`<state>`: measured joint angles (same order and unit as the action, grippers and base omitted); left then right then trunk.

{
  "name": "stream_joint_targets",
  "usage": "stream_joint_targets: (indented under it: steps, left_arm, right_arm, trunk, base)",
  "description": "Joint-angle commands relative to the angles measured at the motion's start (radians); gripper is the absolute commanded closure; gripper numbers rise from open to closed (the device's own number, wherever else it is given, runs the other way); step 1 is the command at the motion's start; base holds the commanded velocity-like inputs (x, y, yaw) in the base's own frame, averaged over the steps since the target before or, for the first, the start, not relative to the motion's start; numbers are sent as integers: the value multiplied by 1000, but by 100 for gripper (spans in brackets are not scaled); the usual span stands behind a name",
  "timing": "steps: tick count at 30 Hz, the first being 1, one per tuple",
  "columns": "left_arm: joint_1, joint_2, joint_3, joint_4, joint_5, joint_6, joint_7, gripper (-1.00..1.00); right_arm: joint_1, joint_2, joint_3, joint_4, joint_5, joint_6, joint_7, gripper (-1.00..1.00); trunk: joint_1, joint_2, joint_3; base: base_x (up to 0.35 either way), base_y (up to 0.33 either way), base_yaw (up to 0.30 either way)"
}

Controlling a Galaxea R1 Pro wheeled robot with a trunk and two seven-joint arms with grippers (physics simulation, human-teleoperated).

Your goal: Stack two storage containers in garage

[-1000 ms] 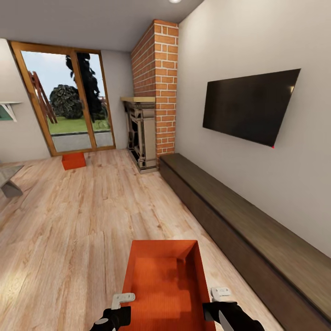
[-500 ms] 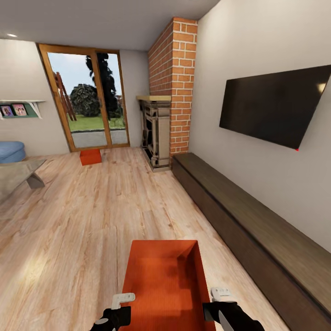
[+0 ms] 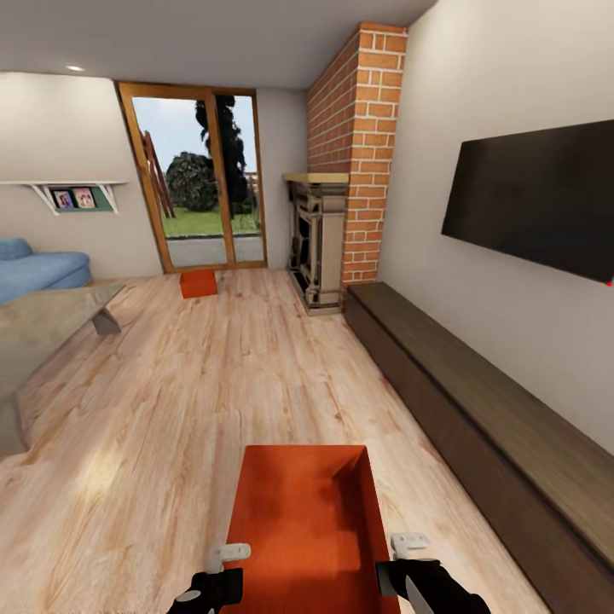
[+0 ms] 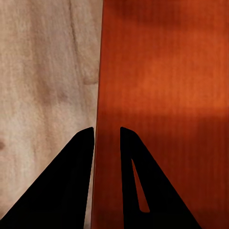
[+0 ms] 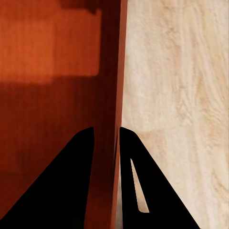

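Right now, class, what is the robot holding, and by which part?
An orange-red storage container, held by its two long side walls: left gripper on one wall, right gripper on the opposite wall.

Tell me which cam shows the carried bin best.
Head view: the carried bin shows all but its near end, open top up, held between the left pincer and the right pincer. The left wrist view gives one side wall edge-on clamped between the fingers and some interior; the right wrist view gives the opposite wall edge-on and some interior.

Glossy black arms (image 3: 213,590) end in pale grey brackets and black wedge-shaped jaws.
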<state>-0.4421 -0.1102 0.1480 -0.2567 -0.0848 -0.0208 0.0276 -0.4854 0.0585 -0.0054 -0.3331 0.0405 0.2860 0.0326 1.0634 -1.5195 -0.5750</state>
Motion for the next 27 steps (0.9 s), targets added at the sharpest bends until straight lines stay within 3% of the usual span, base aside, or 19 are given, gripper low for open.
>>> stream_joint_targets:
  steps: [1, 11, 27]
  left_arm:
    - [-1, -2, 9, 5, -12, -2, 9, 100]
    - [-1, -2, 9, 5, -12, -5, 9, 100]
    - [-1, -2, 9, 5, -12, -5, 9, 100]
  right_arm:
    - [1, 3, 45, -4, -2, -42, 2, 100]
    - [1, 4, 45, -4, -2, -48, 3, 100]
    - [1, 4, 45, -4, -2, -47, 1, 100]
  trunk:
    - [0, -1, -2]
    - [0, -1, -4]
    - [0, -1, -4]
  base:
    - [0, 0, 70]
    - [0, 0, 29]
    - [0, 0, 258]
